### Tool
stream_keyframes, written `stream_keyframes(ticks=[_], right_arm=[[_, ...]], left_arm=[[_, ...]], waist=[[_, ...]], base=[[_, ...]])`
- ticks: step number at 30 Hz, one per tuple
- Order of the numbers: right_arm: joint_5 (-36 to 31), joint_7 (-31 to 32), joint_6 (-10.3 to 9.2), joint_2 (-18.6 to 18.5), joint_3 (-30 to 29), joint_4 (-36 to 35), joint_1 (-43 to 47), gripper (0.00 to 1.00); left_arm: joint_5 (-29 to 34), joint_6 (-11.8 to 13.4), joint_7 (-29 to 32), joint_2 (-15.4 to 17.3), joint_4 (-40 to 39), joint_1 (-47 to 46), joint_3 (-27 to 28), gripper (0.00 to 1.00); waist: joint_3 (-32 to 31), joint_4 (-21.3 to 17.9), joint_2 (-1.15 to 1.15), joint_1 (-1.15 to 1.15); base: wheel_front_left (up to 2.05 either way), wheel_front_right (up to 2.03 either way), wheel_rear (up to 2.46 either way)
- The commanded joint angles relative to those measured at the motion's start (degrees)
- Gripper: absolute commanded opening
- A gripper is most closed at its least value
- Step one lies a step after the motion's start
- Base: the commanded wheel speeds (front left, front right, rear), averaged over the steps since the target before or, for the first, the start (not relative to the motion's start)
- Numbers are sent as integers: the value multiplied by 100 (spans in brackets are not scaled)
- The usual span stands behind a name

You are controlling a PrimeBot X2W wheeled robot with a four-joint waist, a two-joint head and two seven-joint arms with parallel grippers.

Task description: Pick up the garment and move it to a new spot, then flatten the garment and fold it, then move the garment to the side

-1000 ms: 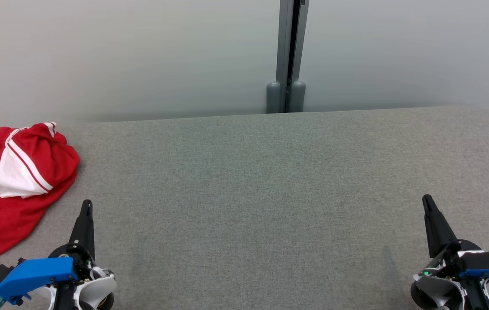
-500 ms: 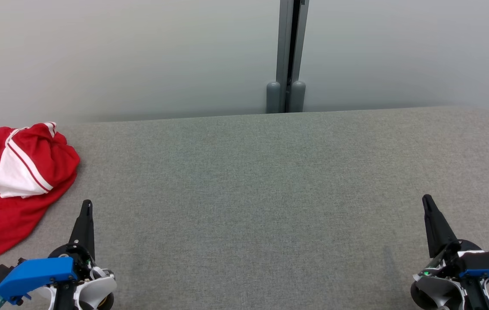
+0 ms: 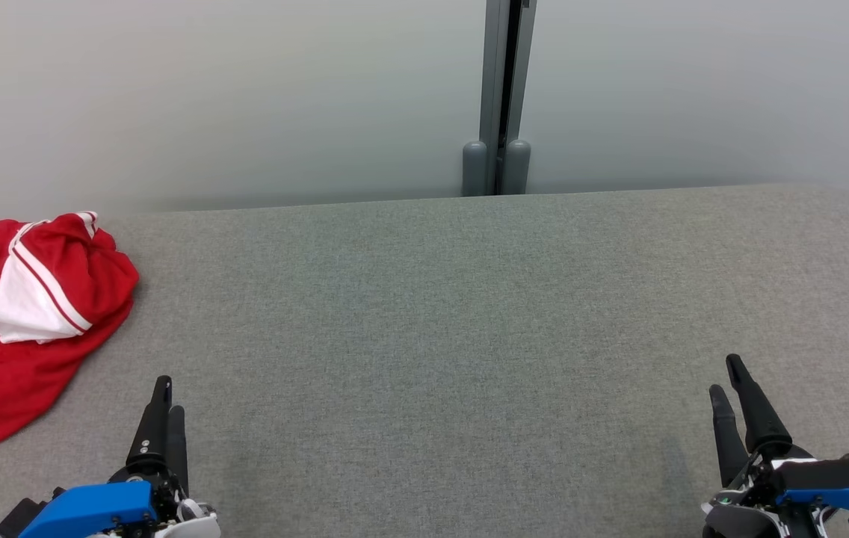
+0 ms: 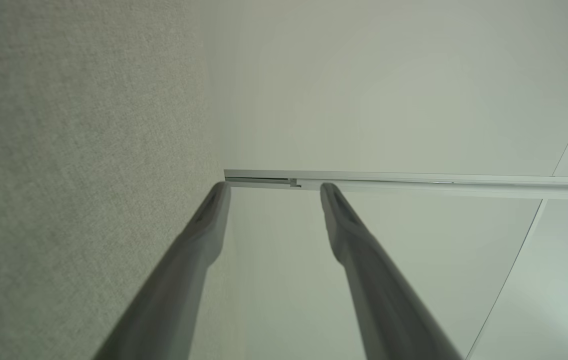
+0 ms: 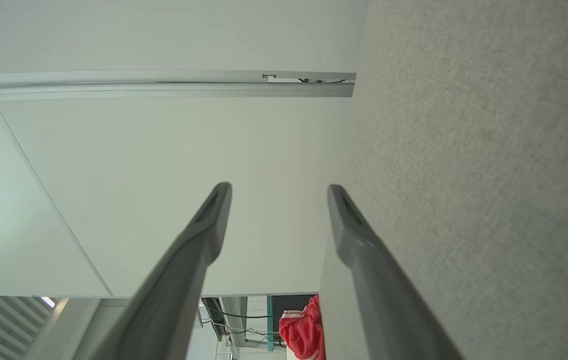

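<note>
- red and white garment lies crumpled at the left end of the grey table.
- left gripper: fingers apart, empty, near the garment.
- right gripper: fingers apart, empty.

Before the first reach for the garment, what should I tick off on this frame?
1. Left tool open: ok, fingers apart in its wrist view.
2. Right tool open: ok, fingers apart likewise.
3. Both tools empty: ok, nothing between the fingers.
4. Garment located: ok, a crumpled red and white heap at the table's left end, ahead of the left tool.
5. Garment wholly on the table: cannot tell, the head view's left edge cuts it off.
6. Garment untouched: ok, both tools stand apart from it.
</note>
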Motion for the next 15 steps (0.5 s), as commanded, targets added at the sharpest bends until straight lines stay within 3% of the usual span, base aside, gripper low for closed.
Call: stream_keyframes(ticks=[1, 9, 15], right_arm=[[-96, -72, 6, -23, 33, -122, -16, 100], [-764, -282, 7, -29, 38, -166, -13, 100], [-1511, -428, 8, -32, 9, -336, 5, 100]], left_arm=[[73, -7, -77, 40, -158, -50, -49, 100], [523, -8, -288, 45, -301, -18, -98, 100], [1353, 26, -433, 49, -493, -19, -99, 100]], waist=[[3, 0, 0, 0], [22, 0, 0, 0], [42, -1, 0, 0]], base=[[0, 0, 0], [0, 0, 0], [0, 0, 0]])
